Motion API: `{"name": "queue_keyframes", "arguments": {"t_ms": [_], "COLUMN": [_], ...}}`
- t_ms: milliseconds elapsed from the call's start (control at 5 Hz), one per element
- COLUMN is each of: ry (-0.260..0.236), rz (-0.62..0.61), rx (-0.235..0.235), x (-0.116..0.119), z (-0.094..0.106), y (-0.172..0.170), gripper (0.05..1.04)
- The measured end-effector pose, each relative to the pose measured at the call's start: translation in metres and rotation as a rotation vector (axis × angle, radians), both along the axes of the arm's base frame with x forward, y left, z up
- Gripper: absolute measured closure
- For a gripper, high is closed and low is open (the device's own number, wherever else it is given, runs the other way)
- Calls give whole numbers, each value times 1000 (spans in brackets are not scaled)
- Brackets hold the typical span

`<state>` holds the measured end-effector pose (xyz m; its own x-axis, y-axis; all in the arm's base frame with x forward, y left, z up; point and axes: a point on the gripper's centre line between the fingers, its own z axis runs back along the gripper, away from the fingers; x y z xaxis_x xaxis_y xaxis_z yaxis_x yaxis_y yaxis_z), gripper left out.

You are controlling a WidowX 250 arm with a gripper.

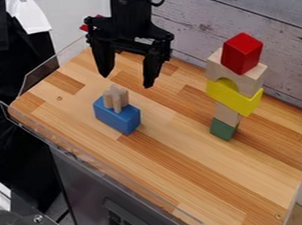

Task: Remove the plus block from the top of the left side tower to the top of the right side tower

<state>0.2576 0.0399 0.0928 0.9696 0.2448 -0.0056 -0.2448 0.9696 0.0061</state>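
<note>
The gripper [127, 79] hangs open above the left part of the wooden table, with nothing between its fingers. Just below it, a small natural-wood plus block [116, 98] stands on top of a blue block [117, 116], which rests on the table; these make up the left tower. On the right stands a taller tower: a green block [223, 129] at the base, a plain wood block [226, 114], a yellow notched block [234, 97], a natural-wood arch [239, 79] and a red block [242, 53] on top. A gap separates the gripper from the plus block.
The wooden tabletop [177, 166] has a clear raised guard [43, 73] along its left and front edges. A grey plank wall [275, 42] runs behind the right tower. Something small and red [84, 27] shows behind the gripper at the back left.
</note>
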Motion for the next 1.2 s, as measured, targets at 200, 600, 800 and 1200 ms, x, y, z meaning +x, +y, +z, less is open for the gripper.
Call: {"name": "queue_keyframes", "arguments": {"t_ms": [200, 600, 800, 1200], "ry": [32, 20, 18, 155], "rz": [-2, 28, 52, -30], "rx": [-6, -26, -29, -127], "x": [-3, -2, -4, -16], "z": [-8, -15, -16, -41], "y": [-1, 18, 27, 18], "gripper": [83, 83, 83, 83]}}
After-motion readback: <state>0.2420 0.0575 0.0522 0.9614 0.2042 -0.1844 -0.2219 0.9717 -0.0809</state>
